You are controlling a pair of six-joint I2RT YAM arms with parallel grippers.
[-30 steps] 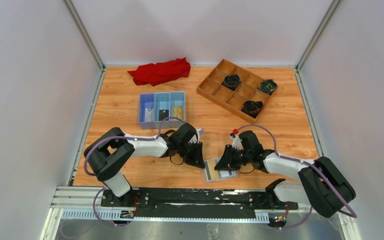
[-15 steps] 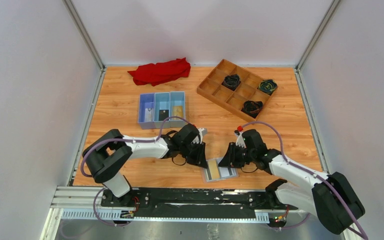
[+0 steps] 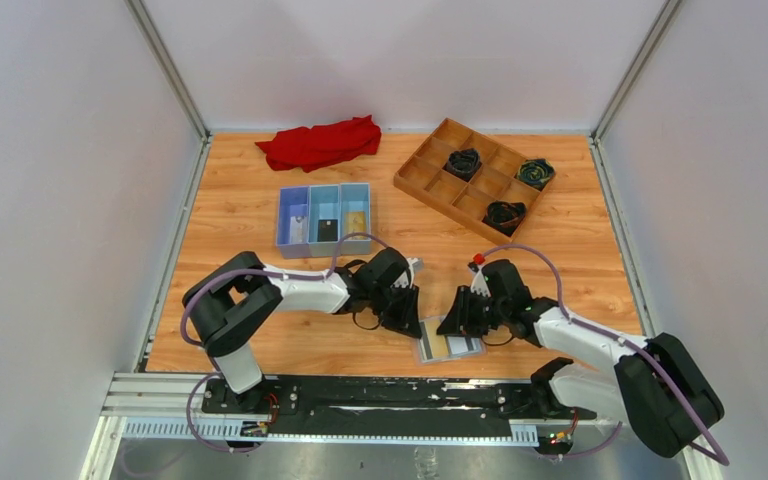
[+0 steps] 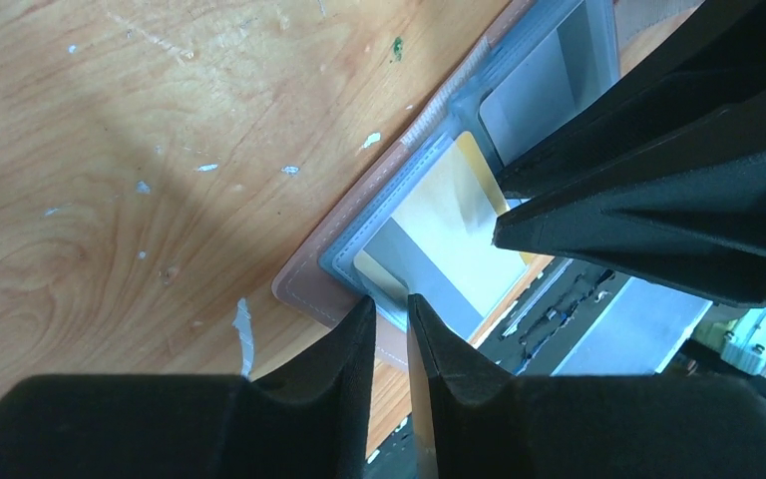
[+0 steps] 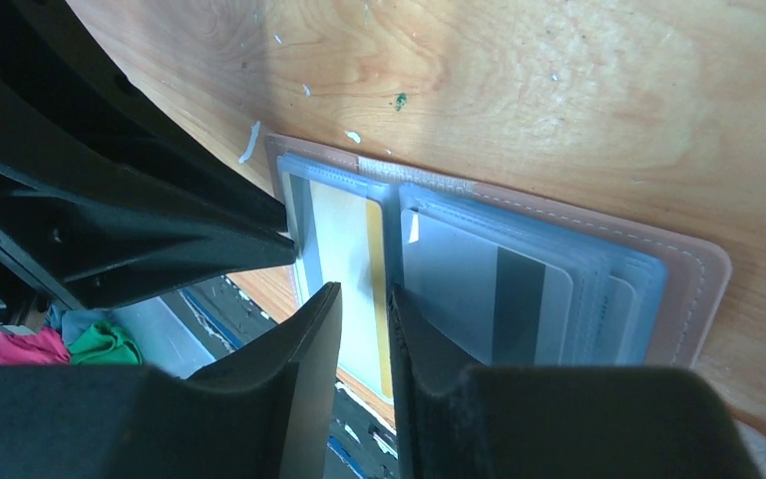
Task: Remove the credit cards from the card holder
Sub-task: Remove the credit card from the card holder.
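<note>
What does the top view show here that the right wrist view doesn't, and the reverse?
Only the top view: the red cloth, the blue tray with loose cards in its compartments, and the wooden tray holding dark bundles.
Only the right wrist: a close view of the dark-striped card in one panel of the card holder and the gold-edged card in the other, with the right gripper straddling the gold edge.
Both: the open card holder on the table, with the left gripper and right gripper at it.
</note>
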